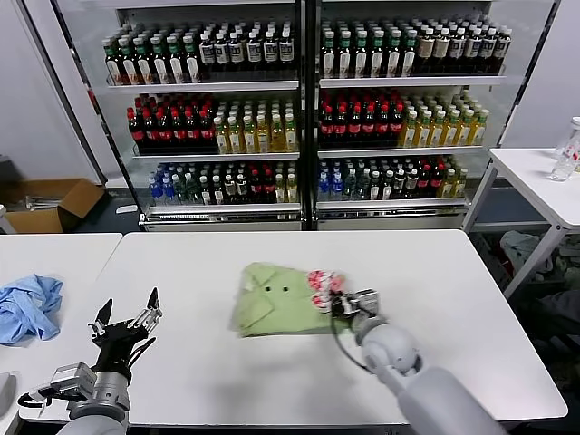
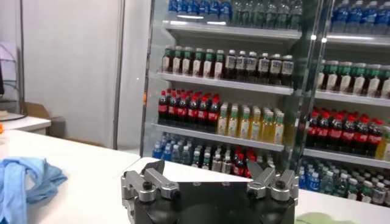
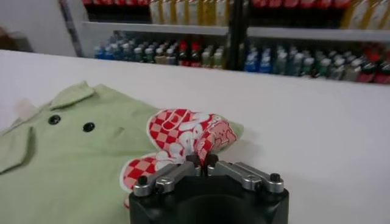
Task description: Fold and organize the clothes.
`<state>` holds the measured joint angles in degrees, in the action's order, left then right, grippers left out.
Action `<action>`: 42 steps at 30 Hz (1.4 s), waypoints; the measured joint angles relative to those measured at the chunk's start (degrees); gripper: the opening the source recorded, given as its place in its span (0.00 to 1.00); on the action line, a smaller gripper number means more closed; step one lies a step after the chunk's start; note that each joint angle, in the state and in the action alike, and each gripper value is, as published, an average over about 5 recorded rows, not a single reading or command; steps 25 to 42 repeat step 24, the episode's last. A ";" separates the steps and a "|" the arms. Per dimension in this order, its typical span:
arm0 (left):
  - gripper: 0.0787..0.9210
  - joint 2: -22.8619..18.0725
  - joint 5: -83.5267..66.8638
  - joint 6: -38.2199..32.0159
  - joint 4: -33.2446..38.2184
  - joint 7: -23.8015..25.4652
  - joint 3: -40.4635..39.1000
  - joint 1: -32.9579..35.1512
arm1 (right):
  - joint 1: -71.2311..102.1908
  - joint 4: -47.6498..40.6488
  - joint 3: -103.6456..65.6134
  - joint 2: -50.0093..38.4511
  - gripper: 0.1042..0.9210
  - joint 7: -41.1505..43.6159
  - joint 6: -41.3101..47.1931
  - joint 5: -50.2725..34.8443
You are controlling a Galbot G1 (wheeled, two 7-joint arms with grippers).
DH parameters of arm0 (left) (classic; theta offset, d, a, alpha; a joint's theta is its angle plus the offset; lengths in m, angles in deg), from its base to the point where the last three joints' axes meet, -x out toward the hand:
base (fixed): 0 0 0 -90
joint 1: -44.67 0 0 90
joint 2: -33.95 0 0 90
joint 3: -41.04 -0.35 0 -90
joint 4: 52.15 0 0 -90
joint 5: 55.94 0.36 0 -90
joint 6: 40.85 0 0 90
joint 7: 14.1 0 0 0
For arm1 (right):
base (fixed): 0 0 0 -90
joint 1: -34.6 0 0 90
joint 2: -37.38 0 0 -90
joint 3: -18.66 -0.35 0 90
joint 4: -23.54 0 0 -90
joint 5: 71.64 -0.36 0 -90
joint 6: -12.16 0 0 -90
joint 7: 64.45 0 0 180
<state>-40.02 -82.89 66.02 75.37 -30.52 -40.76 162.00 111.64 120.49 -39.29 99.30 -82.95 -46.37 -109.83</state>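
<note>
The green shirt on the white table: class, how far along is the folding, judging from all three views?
Done: the green shirt already lies as a compact folded bundle, collar and buttons up. In hand: the right gripper is shut on its red-and-white checkered patch at the shirt's edge. Left: final tidying; the left gripper waits open, apart, near a blue cloth.

Soft matt cloth shirt (image 1: pixel 276 299)

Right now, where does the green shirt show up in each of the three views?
Head view: the green shirt lies mid-table, the right gripper shut on its red-checked patch.
Left wrist view: only a green sliver at the lower edge.
Right wrist view: shirt covers the left of the near table.
Shared landmark: the drinks shelves.
</note>
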 measured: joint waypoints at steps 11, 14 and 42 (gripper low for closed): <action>0.88 1.07 -0.15 0.46 2.57 2.28 0.19 1.70 | 8.84 9.83 -10.33 -6.48 0.40 0.81 -9.81 7.45; 0.88 0.97 -0.21 0.86 3.54 2.95 0.41 2.27 | 11.90 12.52 -12.86 -7.13 0.51 0.71 -12.55 9.71; 0.88 0.59 -0.45 1.20 6.38 4.37 1.37 4.04 | 18.64 18.69 -19.12 -8.87 0.82 0.27 -18.22 13.01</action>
